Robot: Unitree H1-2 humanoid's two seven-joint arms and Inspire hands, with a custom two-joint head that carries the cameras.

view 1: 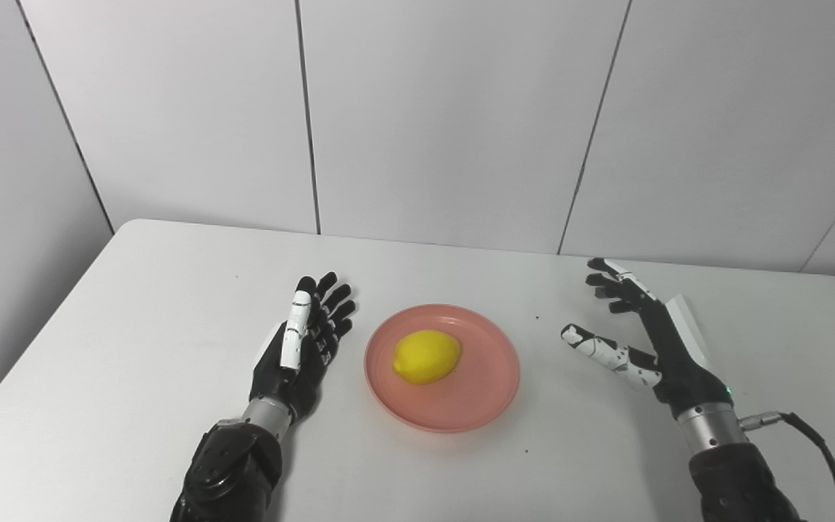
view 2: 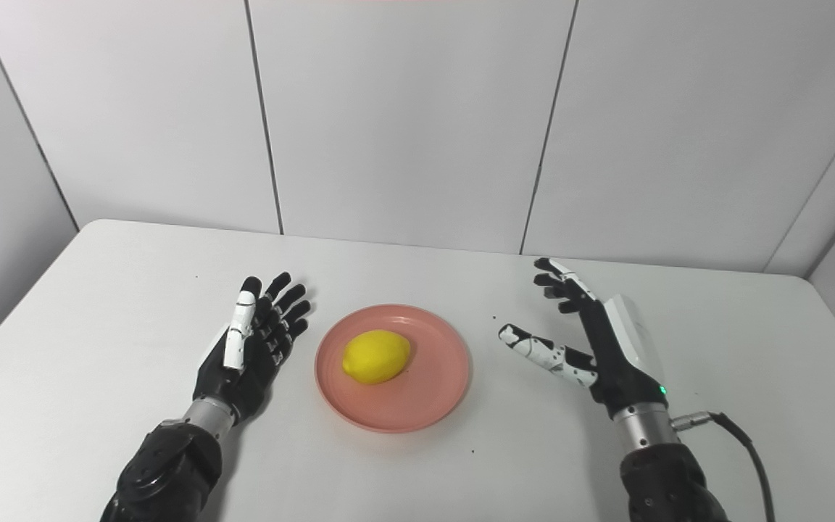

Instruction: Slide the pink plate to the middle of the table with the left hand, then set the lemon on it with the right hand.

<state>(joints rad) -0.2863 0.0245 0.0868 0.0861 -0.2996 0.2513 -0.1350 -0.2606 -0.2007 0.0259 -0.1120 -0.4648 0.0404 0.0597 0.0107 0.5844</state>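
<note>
Now the left hand (view 1: pixel 301 348) lies with fingers spread, holding nothing, just left of the pink plate (view 1: pixel 486 391); whether it touches the counter (view 1: pixel 135 326) is hard to tell. Across the plate the right hand (view 2: pixel 591 341) is wide and empty. Mid-counter, the lemon (view 1: pixel 426 356) sits on the plate. Both views cut off the forearms below.

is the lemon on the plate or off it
On it: the lemon rests inside the pink plate, left of its centre, with neither robot hand touching it.
</note>
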